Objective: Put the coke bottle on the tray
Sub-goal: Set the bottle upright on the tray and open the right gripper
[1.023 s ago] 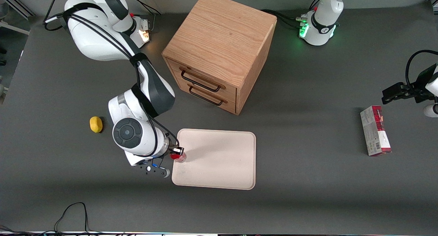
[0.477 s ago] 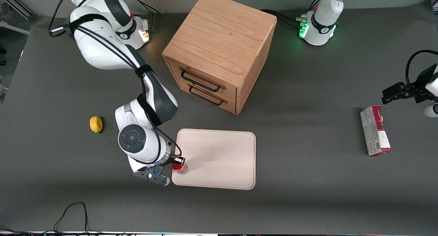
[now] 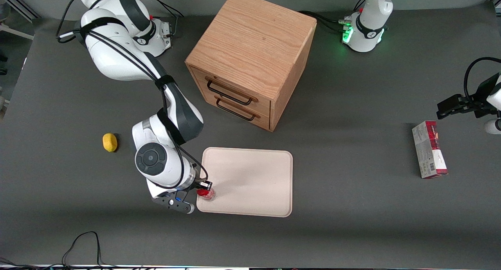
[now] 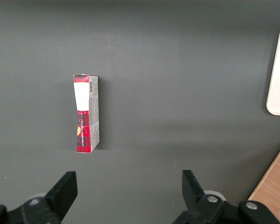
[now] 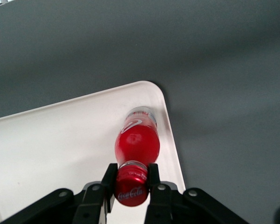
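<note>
The coke bottle [image 5: 136, 142] is small and red with a red cap and a clear base. It stands upright on the cream tray [image 5: 46, 144], close to one rounded corner. My gripper [image 5: 131, 176] is shut on the bottle's cap, one finger on each side. In the front view the gripper [image 3: 204, 189] and the bottle [image 3: 206, 193] sit over the tray [image 3: 250, 180] at its corner nearest the camera, toward the working arm's end. I cannot tell whether the bottle's base touches the tray.
A wooden two-drawer cabinet [image 3: 250, 58] stands farther from the camera than the tray. A yellow lemon [image 3: 110, 142] lies on the table beside the working arm. A red-and-grey carton box [image 3: 429, 149] lies toward the parked arm's end, also in the left wrist view [image 4: 86, 113].
My gripper has carried the bottle along the tray's edge, nearer to the camera, to the tray's corner. Between half a second ago and now it has hardly moved.
</note>
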Controlling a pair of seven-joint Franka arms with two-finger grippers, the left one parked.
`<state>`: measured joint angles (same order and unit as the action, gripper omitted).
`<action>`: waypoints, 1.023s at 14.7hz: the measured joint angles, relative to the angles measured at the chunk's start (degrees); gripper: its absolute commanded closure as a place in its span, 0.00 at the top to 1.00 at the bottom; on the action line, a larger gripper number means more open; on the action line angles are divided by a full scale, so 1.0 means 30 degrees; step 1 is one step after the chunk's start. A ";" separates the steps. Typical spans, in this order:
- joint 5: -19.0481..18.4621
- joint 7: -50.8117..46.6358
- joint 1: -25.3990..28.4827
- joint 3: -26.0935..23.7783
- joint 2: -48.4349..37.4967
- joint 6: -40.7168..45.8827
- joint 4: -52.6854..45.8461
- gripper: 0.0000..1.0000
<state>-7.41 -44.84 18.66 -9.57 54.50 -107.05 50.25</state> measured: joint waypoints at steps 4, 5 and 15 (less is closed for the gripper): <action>-0.0591 -0.0008 0.0078 -0.0003 -0.0002 -0.0229 -0.0064 1.00; -0.0599 -0.0008 0.0077 -0.0003 -0.0002 -0.0243 -0.0071 1.00; -0.0651 0.0350 -0.0157 0.0002 -0.0180 0.1817 -0.0573 1.00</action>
<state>-9.37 -43.79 18.19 -9.56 53.96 -101.60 48.53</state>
